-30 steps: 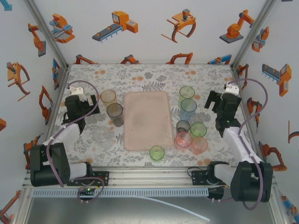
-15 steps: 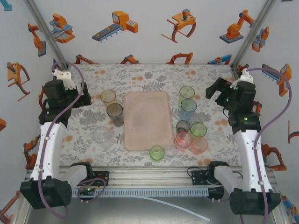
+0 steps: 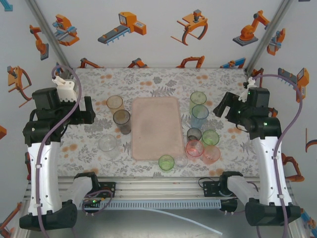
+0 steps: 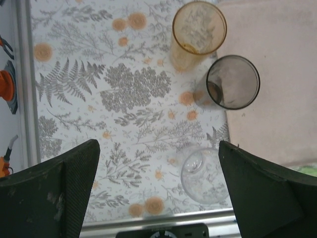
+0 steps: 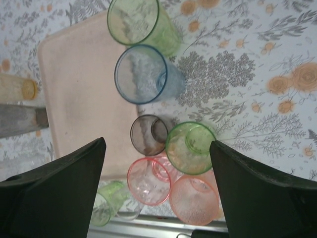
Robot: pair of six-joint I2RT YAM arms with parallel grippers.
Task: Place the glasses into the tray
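Note:
The pale pink tray [image 3: 156,128] lies bare in the middle of the floral table. To its left stand an orange glass [image 3: 115,103], a smoky grey glass [image 3: 122,120] and a clear glass [image 3: 108,145]. My left gripper [image 3: 90,111] hangs open high above that side; the clear glass [image 4: 205,176] lies below, near its right finger. To the tray's right stand green [image 3: 198,99], blue [image 3: 199,115], small grey [image 3: 194,134], green [image 3: 210,137], pink [image 3: 194,148] and orange-pink [image 3: 211,154] glasses. My right gripper [image 3: 223,106] is open and raised above this cluster, holding nothing [image 5: 156,142].
A green glass [image 3: 166,162] and a clear one [image 3: 181,161] sit at the tray's near right corner, close to the metal rail [image 3: 158,184] at the front edge. Frame posts and printed walls close in the table on three sides.
Both arms have lifted from their folded low pose to a raised one, and the grippers now look down from higher up. The glasses and tray have not moved.

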